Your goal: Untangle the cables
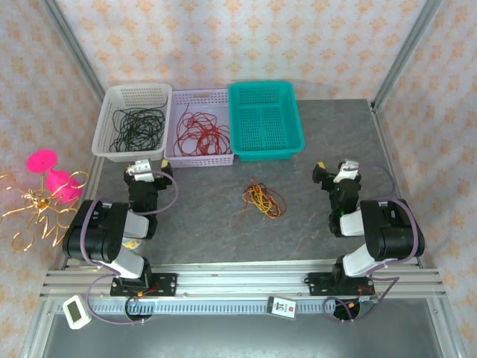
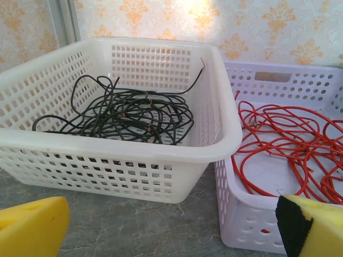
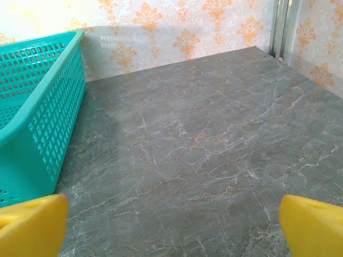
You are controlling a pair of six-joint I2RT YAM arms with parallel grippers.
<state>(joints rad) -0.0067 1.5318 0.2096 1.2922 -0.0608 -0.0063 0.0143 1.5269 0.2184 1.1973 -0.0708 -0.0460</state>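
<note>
Left gripper (image 1: 147, 170): jaws fully apart, nothing between them; its yellow pads (image 2: 29, 227) sit at the two lower corners of the left wrist view, above the grey marbled surface (image 3: 203, 150). Directly ahead of this gripper stands the white basket (image 2: 123, 171), holding a loose coil of black wires (image 2: 134, 115); touching its right side is the lilac basket (image 2: 252, 214), holding looped red wires (image 2: 284, 139).

Right gripper (image 1: 333, 170): jaws likewise wide apart and empty; both pads appear at the lower corners of the right wrist view, over bare surface; the teal basket (image 3: 48, 123) stands ahead and to its left, the last of the three baskets in the row along the far edge.

Task item: the cables (image 1: 262, 200), a small tangle of red and yellow strands, lie on the surface between the two arms, on the near side of the lilac and teal baskets; well apart from both grippers, touching neither; one red strand trails toward the near left.

Beyond the left edge of the surface: a pink object (image 1: 52, 175) and a golden curly wire ornament (image 1: 37, 212).
</note>
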